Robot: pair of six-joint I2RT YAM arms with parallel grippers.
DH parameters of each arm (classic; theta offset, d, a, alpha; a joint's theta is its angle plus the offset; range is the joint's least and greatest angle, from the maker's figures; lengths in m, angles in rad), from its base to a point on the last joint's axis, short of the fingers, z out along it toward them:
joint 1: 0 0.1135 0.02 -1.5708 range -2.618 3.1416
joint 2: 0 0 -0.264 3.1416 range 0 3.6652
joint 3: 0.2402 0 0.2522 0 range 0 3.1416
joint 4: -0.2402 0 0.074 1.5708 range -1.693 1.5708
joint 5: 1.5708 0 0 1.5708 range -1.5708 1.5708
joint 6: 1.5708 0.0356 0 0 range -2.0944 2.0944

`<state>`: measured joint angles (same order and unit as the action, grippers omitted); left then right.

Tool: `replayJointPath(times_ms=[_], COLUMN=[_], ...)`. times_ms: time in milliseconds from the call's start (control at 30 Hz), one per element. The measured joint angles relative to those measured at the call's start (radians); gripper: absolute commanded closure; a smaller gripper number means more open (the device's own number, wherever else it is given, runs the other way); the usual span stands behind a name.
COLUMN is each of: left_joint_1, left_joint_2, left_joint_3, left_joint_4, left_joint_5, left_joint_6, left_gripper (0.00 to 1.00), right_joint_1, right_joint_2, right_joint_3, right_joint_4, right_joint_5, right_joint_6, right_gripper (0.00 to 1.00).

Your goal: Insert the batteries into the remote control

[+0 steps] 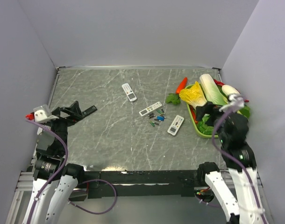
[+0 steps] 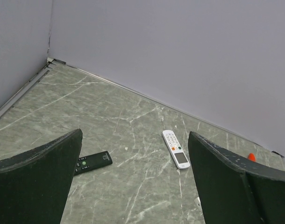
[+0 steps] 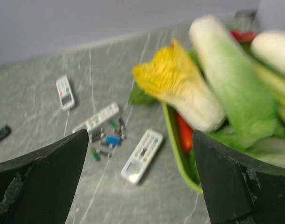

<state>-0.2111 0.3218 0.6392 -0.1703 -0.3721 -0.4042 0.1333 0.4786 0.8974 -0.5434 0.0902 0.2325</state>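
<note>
The left end effector (image 2: 134, 136) is held above the table (image 2: 110, 107) with its fingers set wide apart and nothing between them. A black remote (image 2: 92, 162) is seen just ahead of its left finger, and a small white remote (image 2: 175, 149) farther ahead, toward its right finger. The right end effector (image 3: 140, 134) is likewise spread wide and empty. Ahead of it, toward its left finger, the batteries (image 3: 107, 140) are scattered beside a slim white remote (image 3: 96, 117). The remote control (image 3: 142, 156) is laid face up directly ahead between the fingers, just right of the batteries. A green tray (image 3: 187, 164) of vegetables is located toward its right finger.
</note>
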Motion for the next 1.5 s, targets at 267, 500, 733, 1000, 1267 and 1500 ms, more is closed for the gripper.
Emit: replayJointPath(times_ms=[267,500,733,1000,1267,1500], left_joint_1=[-0.013,-0.019,-0.023,-0.024,-0.024,-0.024], left_joint_2=[-0.011,-0.012,-0.012,-0.011,-0.011,-0.011], left_joint_3=[0.000,0.000,0.000,0.000,0.000,0.000], left_joint_4=[0.000,0.001,0.000,0.001,0.000,0.000], left_joint_5=[0.002,0.005,0.006,0.006,0.006,0.006], left_joint_6=[0.003,0.011,0.018,0.022,0.023,0.024], left_gripper=[0.01,0.01,0.01,0.01,0.01,0.01], right_joint_1=[0.011,0.182,0.295,0.377,0.393,0.393], right_joint_2=[0.338,0.611,0.822,1.028,1.128,1.167], right_joint_3=[0.052,0.054,0.058,0.089,0.092,0.091], right_joint_4=[-0.145,-0.165,-0.129,-0.105,-0.103,-0.085], right_joint_5=[-0.128,-0.056,0.050,0.178,0.259,0.269], right_joint_6=[0.093,0.173,0.307,0.464,0.581,0.620], right_gripper=[0.00,0.00,0.01,0.11,0.15,0.20])
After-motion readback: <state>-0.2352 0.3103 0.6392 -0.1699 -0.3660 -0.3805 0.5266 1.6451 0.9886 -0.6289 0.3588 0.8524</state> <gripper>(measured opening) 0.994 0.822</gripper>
